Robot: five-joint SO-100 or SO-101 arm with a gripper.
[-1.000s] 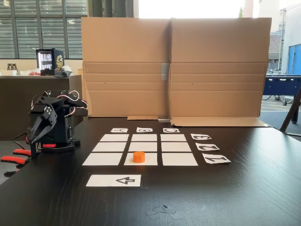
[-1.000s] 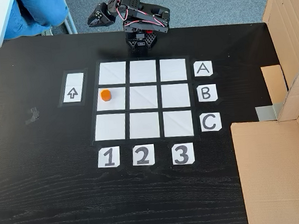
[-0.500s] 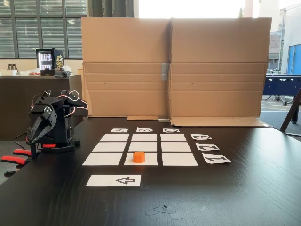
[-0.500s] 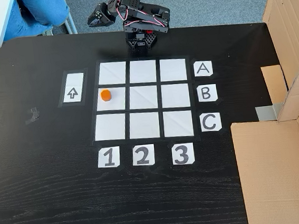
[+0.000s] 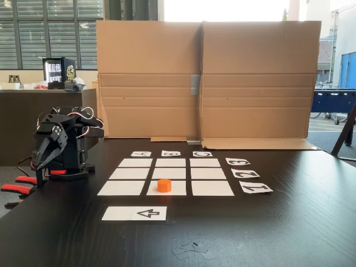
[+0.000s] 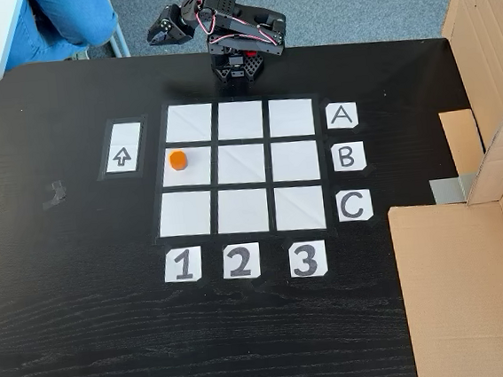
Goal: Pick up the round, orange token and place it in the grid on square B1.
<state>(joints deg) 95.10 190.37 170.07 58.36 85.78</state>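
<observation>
The orange token (image 6: 177,160) (image 5: 164,185) stands upright on square B1 (image 6: 198,172) (image 5: 179,189) of the grid (image 6: 245,167) (image 5: 170,173), toward that square's edge nearest the arrow strip. The arm is folded over its base at the table's edge. My gripper (image 6: 158,34) (image 5: 40,162) hangs off it, fingers together and holding nothing, far from the token. In the side-on fixed view it points down at the far left.
A white strip with a black arrow (image 6: 124,147) (image 5: 135,213) lies beside the grid. Letter labels (image 6: 345,157) and number labels (image 6: 239,262) border it. Cardboard walls (image 5: 206,78) (image 6: 462,293) stand along one table side. Orange clamps (image 5: 19,184) grip the table by the arm's base.
</observation>
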